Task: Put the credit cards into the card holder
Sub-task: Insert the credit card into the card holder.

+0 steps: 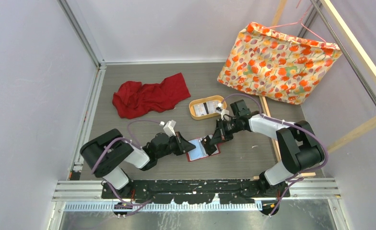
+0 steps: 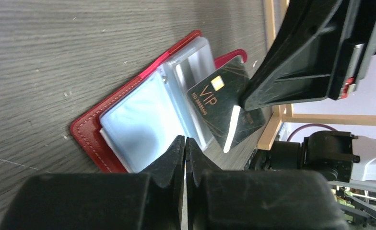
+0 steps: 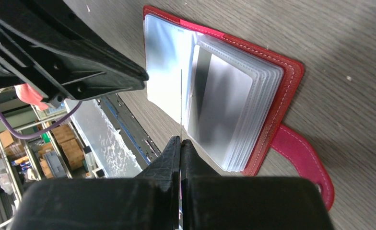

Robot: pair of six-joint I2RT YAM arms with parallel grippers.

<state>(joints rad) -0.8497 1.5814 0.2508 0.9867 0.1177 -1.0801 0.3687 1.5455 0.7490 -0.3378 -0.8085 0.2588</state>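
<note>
**Overhead and wrist views, read left to right; all positions are given from the card holder.**

- Well apart from the card holder, up and to its left, a crumpled red cloth lies on the table.
- The left gripper meets the holder's left edge. Its fingers are pressed together, with the tips at the edge of the clear sleeves. Whether a sleeve is pinched between them cannot be told.
- The card holder lies open on the table, red cover down, with its stack of sleeves fanned upward. Its snap tab projects from the side away from the left gripper.
- Over the holder's right half, the right gripper is clamped on a black credit card printed "VIP" in gold.
- The card is tilted, and its free end reaches over the sleeves. Whether it has entered a pocket cannot be told.
- Beyond the holder, near its upper right, an oval tray holds further credit cards.
- Far to the holder's upper right, a floral bag rests by the back wall.
</note>
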